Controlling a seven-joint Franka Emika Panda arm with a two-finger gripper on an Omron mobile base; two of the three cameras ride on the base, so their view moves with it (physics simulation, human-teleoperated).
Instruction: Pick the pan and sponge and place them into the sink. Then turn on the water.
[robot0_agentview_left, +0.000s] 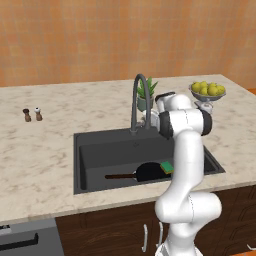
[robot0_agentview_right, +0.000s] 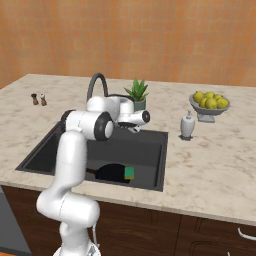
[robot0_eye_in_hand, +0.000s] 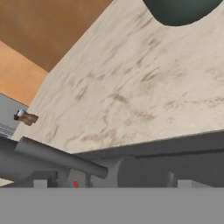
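A beige marble worktop (robot0_agentview_left: 45, 150) is backed by an orange wall. The dark sink (robot0_agentview_left: 100, 152) is set into it, and the pan (robot0_agentview_left: 149, 171) lies in the basin with the sponge (robot0_agentview_left: 167, 167) resting against its right edge. The gripper (robot0_agentview_right: 136, 128) is held at the base of the faucet (robot0_agentview_left: 139, 100), jaws spread wide, nothing pinched. A fruit bowl (robot0_agentview_left: 207, 93) is seen at the right.

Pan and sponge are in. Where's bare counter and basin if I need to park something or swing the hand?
Free: the counter between the shakers and the sink, and the basin's back part and far left end. Crowded: behind the sink, around the faucet, plant, soap dispenser and fruit bowl; the pan and sponge fill the front right.
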